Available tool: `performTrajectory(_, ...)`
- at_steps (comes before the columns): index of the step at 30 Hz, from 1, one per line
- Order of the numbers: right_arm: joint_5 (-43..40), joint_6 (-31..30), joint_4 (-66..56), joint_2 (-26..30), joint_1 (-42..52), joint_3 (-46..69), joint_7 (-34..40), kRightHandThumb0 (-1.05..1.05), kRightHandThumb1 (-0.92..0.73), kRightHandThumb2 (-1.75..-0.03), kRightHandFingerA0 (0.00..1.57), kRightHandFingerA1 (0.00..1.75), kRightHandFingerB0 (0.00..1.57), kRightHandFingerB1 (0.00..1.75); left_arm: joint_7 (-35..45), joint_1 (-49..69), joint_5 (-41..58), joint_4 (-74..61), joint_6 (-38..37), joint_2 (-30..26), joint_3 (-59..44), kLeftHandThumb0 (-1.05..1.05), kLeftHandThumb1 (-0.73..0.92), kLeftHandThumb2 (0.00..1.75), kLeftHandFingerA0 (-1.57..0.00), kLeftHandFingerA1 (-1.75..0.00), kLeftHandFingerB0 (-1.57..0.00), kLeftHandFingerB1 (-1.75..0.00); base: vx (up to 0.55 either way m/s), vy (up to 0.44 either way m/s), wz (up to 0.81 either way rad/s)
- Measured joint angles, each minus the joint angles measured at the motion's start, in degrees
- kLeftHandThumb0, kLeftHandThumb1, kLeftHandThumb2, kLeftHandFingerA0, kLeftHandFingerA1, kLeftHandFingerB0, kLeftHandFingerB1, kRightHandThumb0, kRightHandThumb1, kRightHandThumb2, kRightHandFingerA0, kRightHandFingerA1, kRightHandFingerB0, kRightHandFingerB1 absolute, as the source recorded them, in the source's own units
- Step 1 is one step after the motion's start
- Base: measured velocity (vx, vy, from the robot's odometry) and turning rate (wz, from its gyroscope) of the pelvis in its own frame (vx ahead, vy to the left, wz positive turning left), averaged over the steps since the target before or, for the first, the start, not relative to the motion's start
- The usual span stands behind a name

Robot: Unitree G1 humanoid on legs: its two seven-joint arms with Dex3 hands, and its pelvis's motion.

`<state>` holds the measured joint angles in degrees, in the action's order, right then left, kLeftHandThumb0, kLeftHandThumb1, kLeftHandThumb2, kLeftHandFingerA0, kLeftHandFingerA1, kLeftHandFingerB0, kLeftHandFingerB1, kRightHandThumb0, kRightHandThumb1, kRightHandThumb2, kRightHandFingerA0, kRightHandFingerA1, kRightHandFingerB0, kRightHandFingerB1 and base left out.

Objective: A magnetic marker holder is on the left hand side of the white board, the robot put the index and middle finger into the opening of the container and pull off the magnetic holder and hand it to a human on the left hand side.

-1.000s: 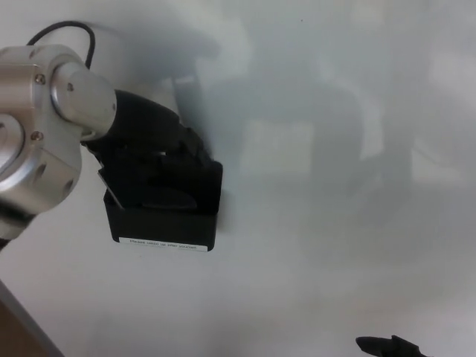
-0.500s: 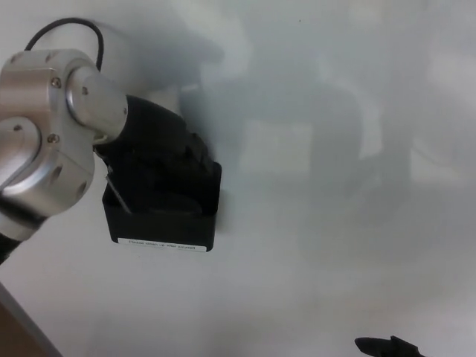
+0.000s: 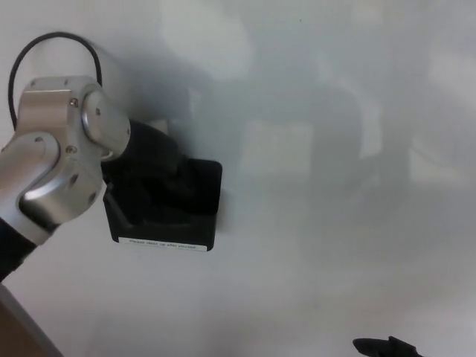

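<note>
The black magnetic marker holder (image 3: 169, 223) sticks to the whiteboard (image 3: 335, 238) at the left, with a white label (image 3: 165, 243) along its lower edge. My left hand (image 3: 152, 167), black behind a silver wrist (image 3: 63, 160), comes in from the left and dips into the holder's open top. Black against black hides how the hand sits inside. The holder looks flat against the board. A small black part of my right hand (image 3: 383, 346) shows at the bottom edge on the right, far from the holder.
A black cable (image 3: 44, 41) loops above the left wrist. The board's edge and a brown surface (image 3: 15, 338) cut across the bottom left corner. Soft shadows lie over the board's middle.
The left wrist has swung down and to the right, pushing the hand deeper into the holder's opening. The holder has stayed in the same place on the board.
</note>
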<state>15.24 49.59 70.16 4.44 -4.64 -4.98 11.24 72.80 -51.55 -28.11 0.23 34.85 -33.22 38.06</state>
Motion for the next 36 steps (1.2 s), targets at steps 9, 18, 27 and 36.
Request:
performTrajectory(9, 0.04, 0.0, -0.01, -0.36, -0.05, 0.05, 0.12, -0.52, -0.75, -0.63, 0.8, 0.54, 0.67, 0.42, -1.46, 0.07, -1.22, 1.1, -0.34, 4.15, 1.45, -0.95, 0.63, 0.96, 0.0, -0.09, 0.0, 0.0, 0.0, 0.0, 0.0)
performTrajectory(18, 0.12, -0.02, 0.01, -0.37, -0.12, -0.04, 0.51, -0.5, -0.75, -0.63, 0.81, 0.57, 0.67, 0.42, -2.67, 0.48, -2.57, 3.23, 0.28, 6.92, 1.67, -0.94, 0.6, 0.93, 0.0, -0.09, 0.0, 0.0, 0.0, 0.0, 0.0)
performTrajectory(27, 0.1, -0.02, -0.02, -0.41, -0.28, -0.14, 0.59, -0.51, -0.76, -0.63, 0.79, 0.54, 0.68, 0.42, -4.79, 2.66, -4.5, 5.11, 0.37, 7.78, 3.54, -0.93, 0.62, 0.94, 0.0, -0.13, 0.0, -0.02, 0.0, 0.0, 0.0)
performTrajectory(36, 0.11, -0.02, -0.04, -0.4, -0.22, -0.14, 0.62, -0.51, -0.75, -0.63, 0.82, 0.55, 0.68, 0.42, -6.39, 3.63, -5.73, 5.12, -1.16, 6.84, 5.12, -0.91, 0.59, 0.96, 0.0, -0.2, 0.0, -0.06, 0.0, 0.0, 0.0)
